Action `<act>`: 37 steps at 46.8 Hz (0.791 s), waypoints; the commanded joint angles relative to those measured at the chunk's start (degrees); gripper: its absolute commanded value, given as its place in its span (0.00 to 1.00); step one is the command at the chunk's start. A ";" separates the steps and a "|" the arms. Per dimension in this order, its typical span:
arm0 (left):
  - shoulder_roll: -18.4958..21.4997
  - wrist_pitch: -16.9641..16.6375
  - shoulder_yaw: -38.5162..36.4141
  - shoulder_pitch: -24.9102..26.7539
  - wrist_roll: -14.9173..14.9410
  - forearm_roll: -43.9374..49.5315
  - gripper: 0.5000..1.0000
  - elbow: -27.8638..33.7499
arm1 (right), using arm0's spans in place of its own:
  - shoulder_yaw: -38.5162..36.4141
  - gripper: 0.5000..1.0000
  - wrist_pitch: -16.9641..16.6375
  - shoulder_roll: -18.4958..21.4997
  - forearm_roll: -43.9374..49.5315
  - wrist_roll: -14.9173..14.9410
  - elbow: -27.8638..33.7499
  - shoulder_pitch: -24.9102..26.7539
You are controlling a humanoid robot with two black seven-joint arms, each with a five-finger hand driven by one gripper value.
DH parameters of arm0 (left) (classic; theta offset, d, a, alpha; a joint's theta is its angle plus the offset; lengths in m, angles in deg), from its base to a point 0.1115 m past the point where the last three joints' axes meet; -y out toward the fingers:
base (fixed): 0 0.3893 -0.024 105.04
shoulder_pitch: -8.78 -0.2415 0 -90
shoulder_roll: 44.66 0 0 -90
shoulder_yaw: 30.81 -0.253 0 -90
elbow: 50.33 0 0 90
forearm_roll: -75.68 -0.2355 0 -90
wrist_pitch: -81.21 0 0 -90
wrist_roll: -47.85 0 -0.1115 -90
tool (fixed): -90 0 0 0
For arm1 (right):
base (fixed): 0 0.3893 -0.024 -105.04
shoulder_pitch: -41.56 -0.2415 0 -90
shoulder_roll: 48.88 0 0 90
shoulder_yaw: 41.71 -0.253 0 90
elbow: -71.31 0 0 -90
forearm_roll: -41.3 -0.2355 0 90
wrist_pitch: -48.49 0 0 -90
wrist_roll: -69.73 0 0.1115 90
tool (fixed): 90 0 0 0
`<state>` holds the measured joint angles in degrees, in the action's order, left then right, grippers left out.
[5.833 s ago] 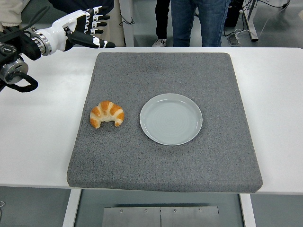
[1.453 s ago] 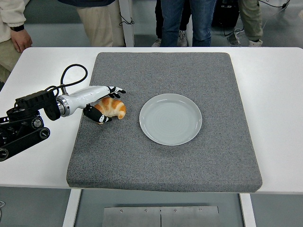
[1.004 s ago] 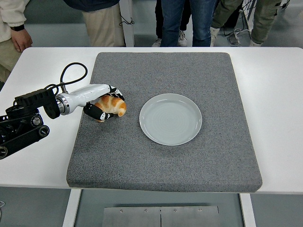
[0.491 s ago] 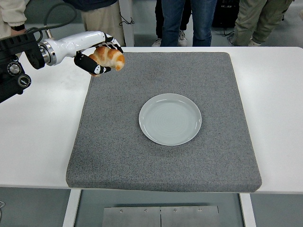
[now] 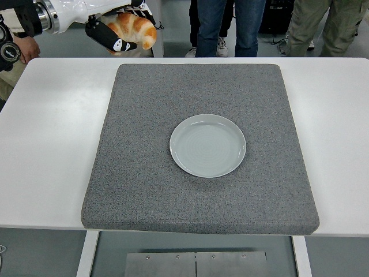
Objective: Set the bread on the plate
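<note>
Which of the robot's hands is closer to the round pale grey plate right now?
Left. The left hand is up at the far left, raised above the table, gripping the golden croissant, well away from the round pale grey plate. The right hand is out of view.

At the upper left of the frame, the left hand (image 5: 118, 26) is cut off by the top edge, so its upper fingers can only partly be seen. Its black thumb covers the lower left of the croissant (image 5: 134, 29). The people (image 5: 230, 26) at the top show mostly as legs.
</note>
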<state>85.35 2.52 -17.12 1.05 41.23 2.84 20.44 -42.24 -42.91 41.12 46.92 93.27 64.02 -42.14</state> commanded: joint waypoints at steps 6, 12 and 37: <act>-0.98 1.26 -0.16 2.36 -0.06 -0.10 0.00 0.42 | 0.00 1.00 -0.01 0.00 0.00 0.01 0.00 0.03; -3.70 1.52 -0.33 4.03 -0.06 -0.19 0.00 0.69 | 0.00 1.00 -0.01 0.00 0.00 0.01 0.00 -0.06; -17.50 2.32 -5.52 9.75 -0.06 -0.72 0.00 0.86 | 0.00 1.00 -0.01 0.00 0.00 0.01 0.00 0.03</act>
<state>69.25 4.85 -22.55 10.67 41.17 2.11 21.32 -42.24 -42.92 41.12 46.93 93.29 64.02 -42.13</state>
